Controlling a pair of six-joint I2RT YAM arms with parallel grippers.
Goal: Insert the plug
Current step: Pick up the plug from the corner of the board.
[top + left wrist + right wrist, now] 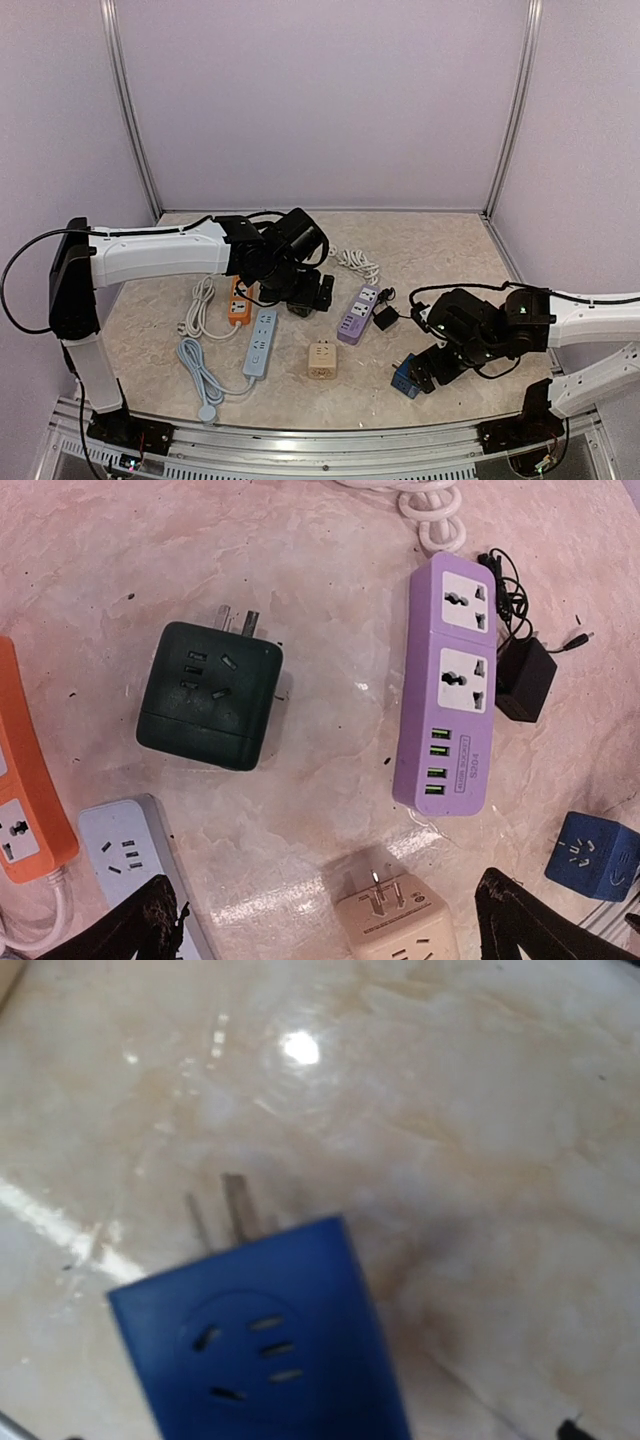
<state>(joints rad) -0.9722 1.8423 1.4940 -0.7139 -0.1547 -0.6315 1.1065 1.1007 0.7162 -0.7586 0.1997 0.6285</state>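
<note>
The left fingers (140, 925) hang wide apart, empty, over the dark green plug (208, 695), at nine o'clock from the purple power strip (447, 685). The right fingers (430, 368), wide apart and empty, hover over the blue plug (265, 1345) on the desk (450, 1110).

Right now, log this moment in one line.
left pincer: open, empty | right pincer: open, empty, near blue adapter | blue adapter: unplugged, prongs bare | green adapter: unplugged
</note>
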